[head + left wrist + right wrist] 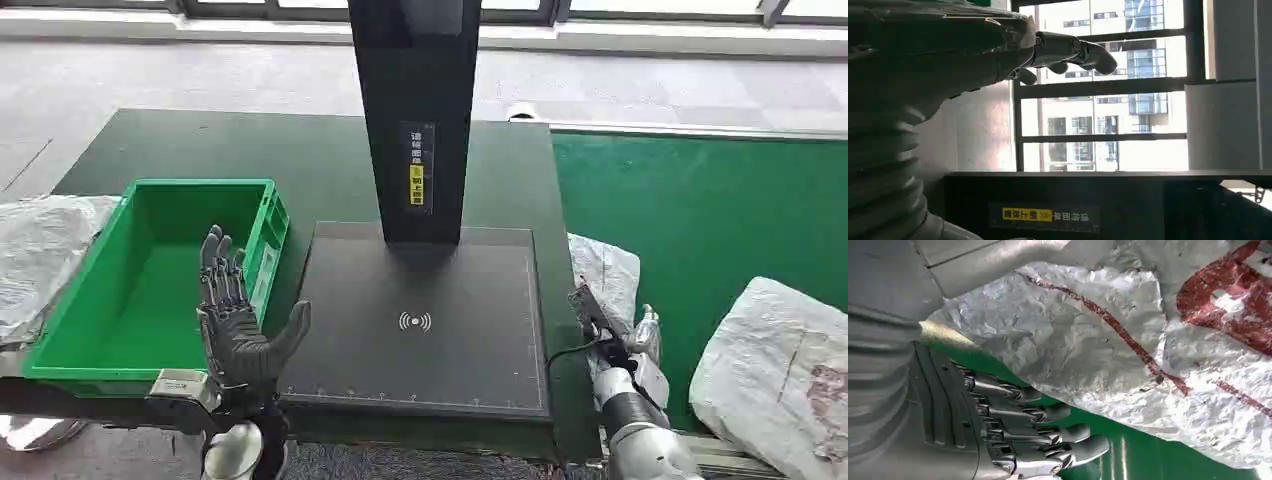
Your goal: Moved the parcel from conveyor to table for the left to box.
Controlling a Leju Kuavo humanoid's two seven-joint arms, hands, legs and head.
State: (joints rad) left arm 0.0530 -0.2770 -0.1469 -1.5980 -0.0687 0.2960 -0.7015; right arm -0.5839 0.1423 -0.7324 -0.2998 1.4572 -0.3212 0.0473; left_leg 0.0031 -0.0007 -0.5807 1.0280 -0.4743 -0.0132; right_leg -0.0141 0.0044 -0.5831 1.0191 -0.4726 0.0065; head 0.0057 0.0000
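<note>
Now | parcel (775, 375) lying on the green conveyor (700, 210), near the right robot hand (640, 345), which is holding nothing, fingers loosely apart | looking soft, crinkly, light, probably slippery; taking a bunched edge seems best | left robot hand (235, 320) spreading wide beside the box (60, 335)

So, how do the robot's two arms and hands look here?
The left hand is dark grey and black, with segmented fingers, on a shiny silver forearm. The right hand looks silver-grey, with a black cable running to it. Up close, each wrist has a grey ribbed cover, and the right hand's fingers are metallic and jointed.
</note>
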